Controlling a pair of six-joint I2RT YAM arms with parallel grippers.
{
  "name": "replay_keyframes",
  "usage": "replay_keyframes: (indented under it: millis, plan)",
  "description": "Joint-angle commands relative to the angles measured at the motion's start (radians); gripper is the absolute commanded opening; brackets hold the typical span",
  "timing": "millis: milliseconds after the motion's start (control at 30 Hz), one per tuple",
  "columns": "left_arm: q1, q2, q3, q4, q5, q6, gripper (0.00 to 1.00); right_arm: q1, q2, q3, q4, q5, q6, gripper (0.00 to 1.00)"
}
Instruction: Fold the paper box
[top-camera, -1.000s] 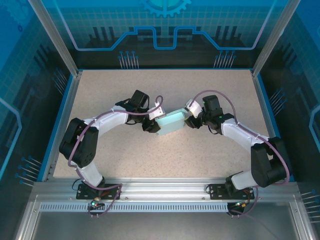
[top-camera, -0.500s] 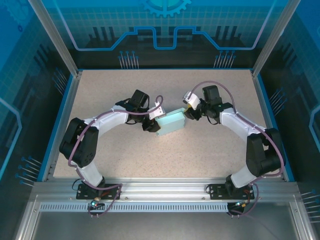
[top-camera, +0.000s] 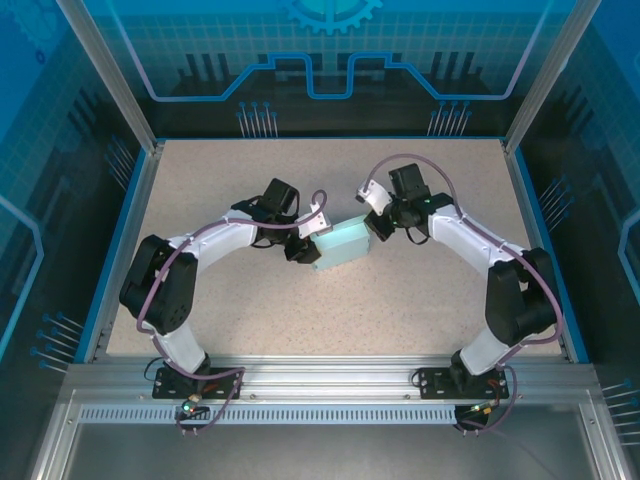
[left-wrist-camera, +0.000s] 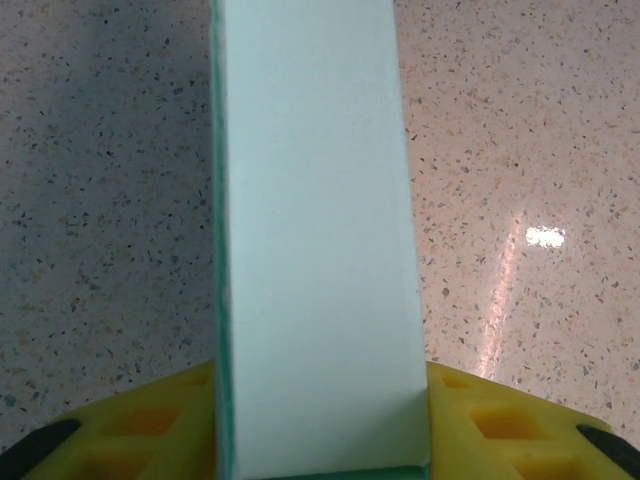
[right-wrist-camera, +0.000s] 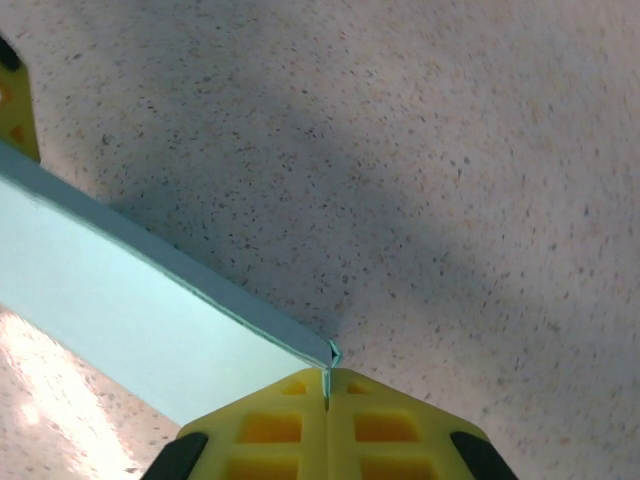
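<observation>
Paper box (top-camera: 340, 243): pale light-blue, part-folded into a small rectangular box shape. Located in the top view just above the middle of the frame, long axis tilted, right end higher in the picture than the left. Set between the two arms over the speckled beige tabletop (top-camera: 300, 310); resting on it or lifted, cannot tell

Same paper box (left-wrist-camera: 315, 250) in the left wrist view: narrow pale face running from the bottom edge up the centre to the top of the frame, darker teal edge along its left side, shadow on the tabletop (left-wrist-camera: 520, 150) at the upper left

Same paper box (right-wrist-camera: 130, 300) in the right wrist view: pale band crossing from the left edge down to the lower centre, ending in a sharp corner

Left tool (top-camera: 312, 240): at the left end of the box, clamped on it. Yellow pads (left-wrist-camera: 140, 430) of the left tool (left-wrist-camera: 320, 445) pressed against both sides of the box at the bottom of the frame

Right tool (top-camera: 374, 226): at the upper right end of the box, fingers together. Yellow pads (right-wrist-camera: 270, 425) of the right tool (right-wrist-camera: 328, 400) meeting along a thin seam at the bottom centre, box corner touching their tips; paper caught in the seam or not, cannot tell
</observation>
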Motion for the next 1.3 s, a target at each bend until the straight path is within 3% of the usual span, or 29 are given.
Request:
replay_keyframes:
  millis: [0,167,367,733,967,1267]
  plan:
    - [-0.005,0.027,0.025,-0.021,-0.049,-0.025,0.45,0.050,0.026,0.046,-0.116,0.074,0.243,0.01]
    - [-0.010,0.036,0.033,-0.023,-0.068,-0.037,0.45,0.129,0.043,0.041,-0.114,0.179,0.430,0.01]
    - [-0.009,0.046,0.045,-0.029,-0.083,-0.055,0.45,0.162,0.047,0.014,-0.071,0.247,0.521,0.01]
    - [-0.010,0.055,0.061,-0.037,-0.109,-0.075,0.46,0.195,-0.050,-0.198,0.158,0.309,0.522,0.00]
    - [-0.010,0.055,0.060,-0.037,-0.113,-0.074,0.46,0.187,-0.071,-0.245,0.198,0.300,0.435,0.00]
    - [-0.010,0.039,0.059,-0.020,-0.097,-0.104,0.49,0.203,-0.108,-0.389,0.352,0.323,0.457,0.00]
